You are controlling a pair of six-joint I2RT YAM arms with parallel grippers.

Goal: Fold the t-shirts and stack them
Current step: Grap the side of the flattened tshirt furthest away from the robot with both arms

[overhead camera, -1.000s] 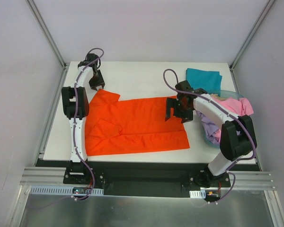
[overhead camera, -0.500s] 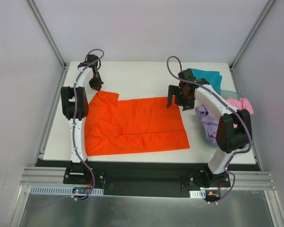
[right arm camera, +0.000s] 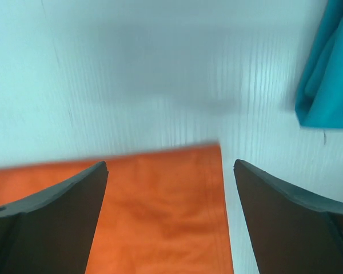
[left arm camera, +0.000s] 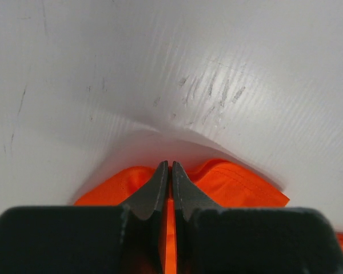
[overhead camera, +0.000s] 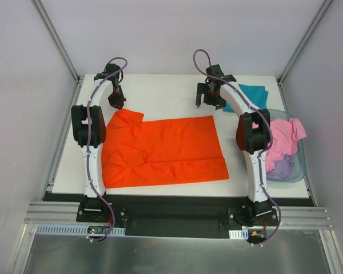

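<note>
Note left pincer (left arm camera: 170, 171) clenched on an edge fold of orange-red t-shirt (overhead camera: 160, 151), spread flat on desk (overhead camera: 160, 97) beneath it, right pincer (right arm camera: 170, 165) gaping above the shirt's far hem corner; expect limp, light, wrinkle-prone cloth, so pinch corners, not middles.

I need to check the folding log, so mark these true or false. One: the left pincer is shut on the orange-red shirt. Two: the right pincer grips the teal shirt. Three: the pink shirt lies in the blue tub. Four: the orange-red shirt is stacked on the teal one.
1. True. The left pincer is shut on the far left edge of the bright orange-red cloth t-shirt.
2. False. The right pincer is open above the orange-red shirt's far right corner, and the folded teal cloth t-shirt lies untouched.
3. True. The pink cloth t-shirt lies in the translucent blue plastic tub.
4. False. They lie apart on the white table.
</note>
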